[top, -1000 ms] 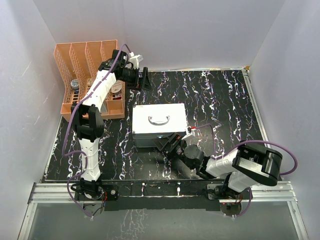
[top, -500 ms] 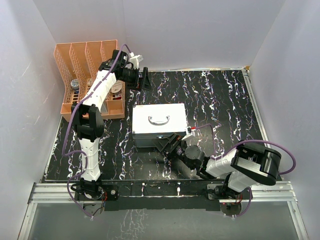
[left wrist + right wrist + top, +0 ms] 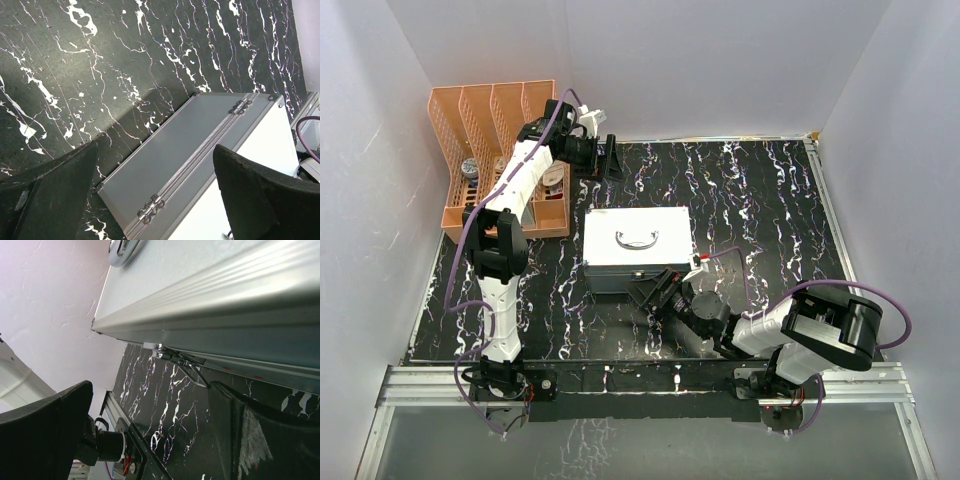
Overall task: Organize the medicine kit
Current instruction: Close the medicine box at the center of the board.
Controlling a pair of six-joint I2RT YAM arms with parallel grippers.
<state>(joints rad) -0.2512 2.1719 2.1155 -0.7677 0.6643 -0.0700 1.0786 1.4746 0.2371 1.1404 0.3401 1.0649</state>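
The table (image 3: 770, 200) is a flat black top with white marble-like veins; the arms cover part of its near and left side. The kit (image 3: 638, 250) stands in the middle of the table with the lid closed. It is a silver-grey metal box with ribbed edges. From above, the right gripper (image 3: 656, 290) hides part of its front wall, and each wrist view cuts the kit off at the frame.

The rack (image 3: 495, 150) is at the far left corner. It is orange plastic with lattice walls and upright dividers. The left arm crosses it, and the small round things inside are too small to make out.

The left gripper (image 3: 608, 162) hangs above the table behind the kit, jaws wide apart, holding nothing; its fingers (image 3: 55, 200) are dark and look rough. The right gripper is low, just in front of the kit, jaws also spread and empty.

Two small hinges (image 3: 150, 206) sit on the back seam. A thin metal latch (image 3: 172, 357) is on the front. The curved handle (image 3: 638, 239) lies on the lid.
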